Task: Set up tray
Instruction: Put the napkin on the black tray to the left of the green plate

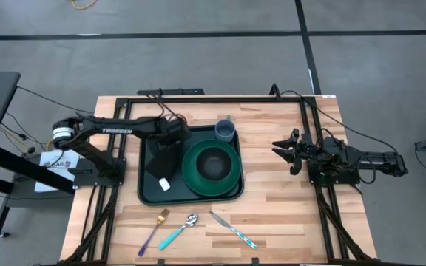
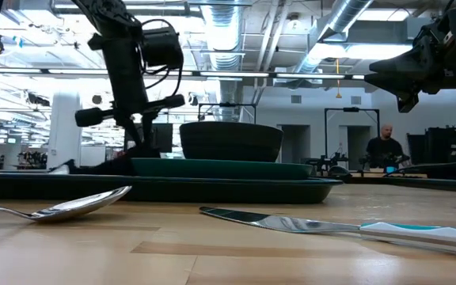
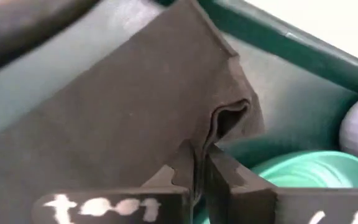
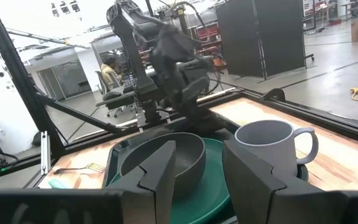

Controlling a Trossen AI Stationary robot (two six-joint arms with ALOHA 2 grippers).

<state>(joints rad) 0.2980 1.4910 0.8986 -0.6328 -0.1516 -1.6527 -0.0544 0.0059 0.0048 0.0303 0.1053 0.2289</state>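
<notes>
The dark green tray (image 1: 148, 195) lies at the table's middle. On it stand a round green plate (image 1: 233, 182) with a dark bowl (image 1: 213, 164) and, at its far rim, a grey mug (image 1: 225, 131). My left gripper (image 1: 170, 137) hovers over the tray's left half, pointing steeply down and shut on a black cloth (image 1: 161, 159). The cloth has a white tag (image 1: 164, 184) at its near end. My right gripper (image 1: 281, 148) waits open and level at the table's right, touching nothing; its wrist view looks across at the mug (image 4: 269, 149) and the bowl (image 4: 163, 158). My left gripper (image 3: 201, 168) pinches the black cloth between its two fingers at a puckered fold (image 3: 225, 118) near one edge. The fingers come from above, slanting down. The cloth spreads away below them toward the tray floor (image 3: 55, 81); how many layers are held does not show.
A fork (image 1: 154, 229), a spoon (image 1: 180, 230) and a knife (image 1: 234, 229) lie on the bare wood near the table's front edge. A black frame (image 1: 198, 98) runs around the table. In the low view a person (image 2: 385, 146) shows far off in the room.
</notes>
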